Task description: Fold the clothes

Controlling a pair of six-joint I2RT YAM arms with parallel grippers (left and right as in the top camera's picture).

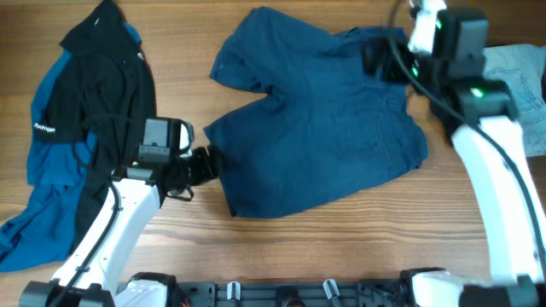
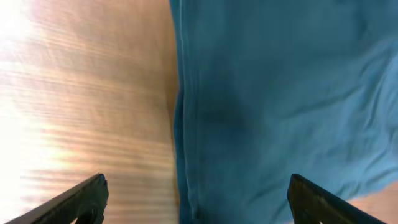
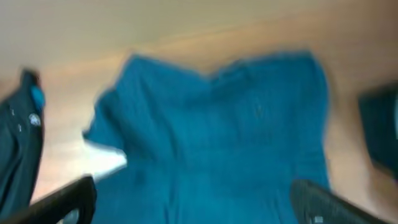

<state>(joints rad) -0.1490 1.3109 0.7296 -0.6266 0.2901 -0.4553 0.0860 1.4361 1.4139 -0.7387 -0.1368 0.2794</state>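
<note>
A: First item?
B: Navy woven shorts (image 1: pixel 316 119), wide-legged, seamed, rumpled, lying mid-table (image 1: pixel 341 247).
A: Grippers?
B: Left gripper (image 2: pixel 196 199) at a leg hem, fingers spread, empty. Right gripper (image 3: pixel 193 199) above the shorts' far right corner, likewise.
A: Others?
B: Black-and-blue jacket (image 1: pixel 94 111) left; pale denim jeans (image 1: pixel 520 77) right.

Even overhead light, left wrist glare at left, right wrist blurred

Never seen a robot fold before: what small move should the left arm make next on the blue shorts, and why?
Probably ease the left gripper down and close on the hem of the shorts. Its jaws stand open with that edge lying between them, nothing gripped yet.
</note>
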